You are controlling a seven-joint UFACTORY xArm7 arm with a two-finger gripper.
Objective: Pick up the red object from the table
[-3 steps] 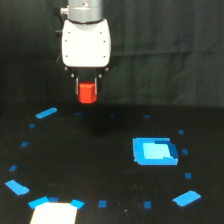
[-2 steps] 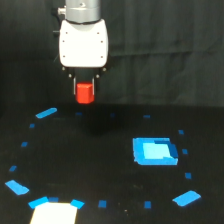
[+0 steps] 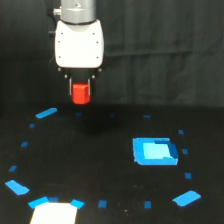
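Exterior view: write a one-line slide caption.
White gripper holds the red object above the black table, left of the blue square patch.

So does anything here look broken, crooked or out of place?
Nothing stands out. The gripper holds the red block upright above the black table. The blue square patch and the small blue tape marks lie flat. A whitish patch shows at the bottom edge; what it is cannot be told.
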